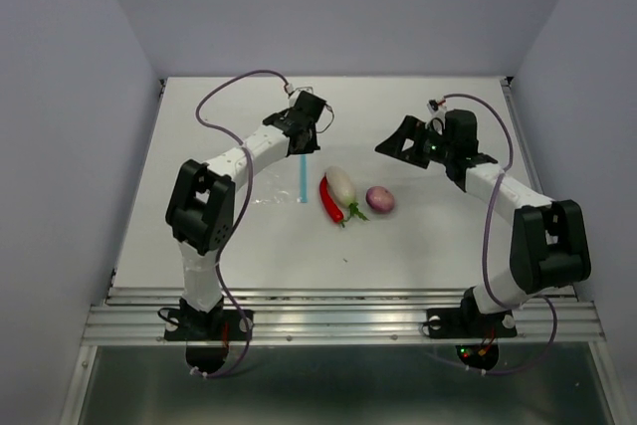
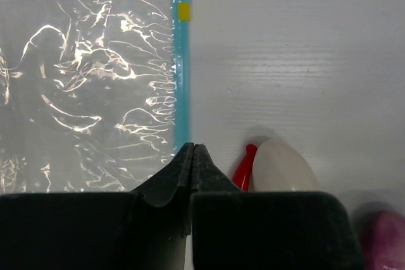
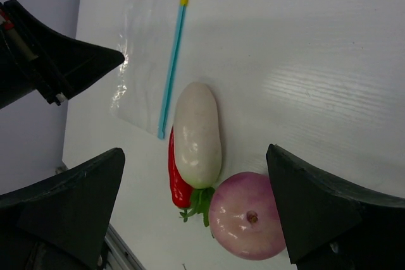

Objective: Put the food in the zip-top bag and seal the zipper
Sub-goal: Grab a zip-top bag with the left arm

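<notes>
Top external view has the white tabletop (image 1: pixel 418 246) carrying everything, with the left arm (image 1: pixel 204 206) reaching over the bag and the right arm (image 1: pixel 542 236) bent above the far right part. The zip-top bag (image 2: pixel 88 86) lies flat and crinkled, ahead and to the left of the left jaws, which are pressed tightly together with no gap; their tips hang above the near end of the zipper, and they do not pinch the plastic there. The right jaws are spread wide, and in the right wrist view the food lies in the span between them. The white egg-shaped vegetable (image 3: pixel 197 134) lies roughly midway across that span, its green stem toward the camera. The purplish-pink ball (image 3: pixel 247 224) sits just beside that stem, closer to the right-hand finger. The red chili (image 3: pixel 177 181) lies along the white vegetable's left side, touching it. The zipper (image 3: pixel 172 61), a light-blue strip, runs straight away from the closed left jaws, with a small yellow tab (image 2: pixel 184 11) at its far end.
</notes>
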Controlling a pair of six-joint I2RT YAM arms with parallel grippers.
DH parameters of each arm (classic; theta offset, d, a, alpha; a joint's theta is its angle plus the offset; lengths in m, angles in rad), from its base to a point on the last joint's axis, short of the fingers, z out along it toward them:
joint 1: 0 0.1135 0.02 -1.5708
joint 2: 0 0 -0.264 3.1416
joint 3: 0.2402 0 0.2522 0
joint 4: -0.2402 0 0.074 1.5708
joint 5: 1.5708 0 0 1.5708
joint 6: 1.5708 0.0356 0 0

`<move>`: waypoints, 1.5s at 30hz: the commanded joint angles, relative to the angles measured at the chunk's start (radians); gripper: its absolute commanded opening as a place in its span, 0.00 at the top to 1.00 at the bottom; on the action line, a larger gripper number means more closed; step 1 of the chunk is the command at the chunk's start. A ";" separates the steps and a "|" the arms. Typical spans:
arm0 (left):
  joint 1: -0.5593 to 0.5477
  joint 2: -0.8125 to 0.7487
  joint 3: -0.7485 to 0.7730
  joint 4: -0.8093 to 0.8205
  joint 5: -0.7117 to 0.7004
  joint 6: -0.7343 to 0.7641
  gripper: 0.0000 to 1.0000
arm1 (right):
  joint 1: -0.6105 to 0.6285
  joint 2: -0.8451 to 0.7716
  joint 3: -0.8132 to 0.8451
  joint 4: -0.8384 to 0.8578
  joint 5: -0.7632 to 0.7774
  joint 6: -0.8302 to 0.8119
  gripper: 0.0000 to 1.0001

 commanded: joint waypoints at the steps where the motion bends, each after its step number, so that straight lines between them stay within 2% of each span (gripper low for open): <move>1: 0.007 0.093 0.077 -0.140 -0.042 0.004 0.88 | 0.001 0.008 0.059 0.058 0.017 0.007 0.00; 2: 0.007 0.107 0.079 -0.144 -0.055 0.009 0.77 | 0.001 0.006 0.059 0.051 0.033 0.001 0.00; 5: 0.007 0.139 0.083 -0.142 -0.053 0.025 0.65 | 0.001 -0.006 0.042 0.037 0.072 -0.016 0.00; 8: 0.011 0.170 0.108 -0.130 -0.041 0.035 0.57 | 0.001 0.002 0.036 0.034 0.069 -0.022 0.00; 14: 0.027 0.216 0.106 -0.128 -0.040 0.025 0.52 | 0.001 0.006 0.039 0.021 0.063 -0.040 0.00; 17: 0.033 0.208 0.082 -0.099 0.006 0.033 0.49 | 0.001 -0.003 0.035 0.020 0.073 -0.043 0.00; 25: 0.048 0.205 0.034 -0.067 0.017 0.053 0.47 | 0.001 0.000 0.033 0.003 0.089 -0.049 0.00; 28: 0.056 0.210 -0.001 -0.053 0.017 0.045 0.52 | 0.001 -0.006 0.030 0.001 0.099 -0.052 0.00; 32: 0.071 0.211 -0.041 -0.015 0.052 0.045 0.63 | 0.001 -0.011 0.030 -0.008 0.126 -0.059 0.00; 36: 0.073 0.211 -0.061 -0.006 0.059 0.036 0.90 | 0.001 -0.006 0.036 -0.022 0.142 -0.063 0.00; 39: 0.074 0.207 -0.061 -0.004 0.059 0.036 1.00 | 0.001 -0.001 0.039 -0.022 0.142 -0.060 0.00; 45: 0.076 0.164 -0.049 0.004 0.094 0.041 1.00 | 0.001 0.003 0.045 -0.035 0.133 -0.075 0.00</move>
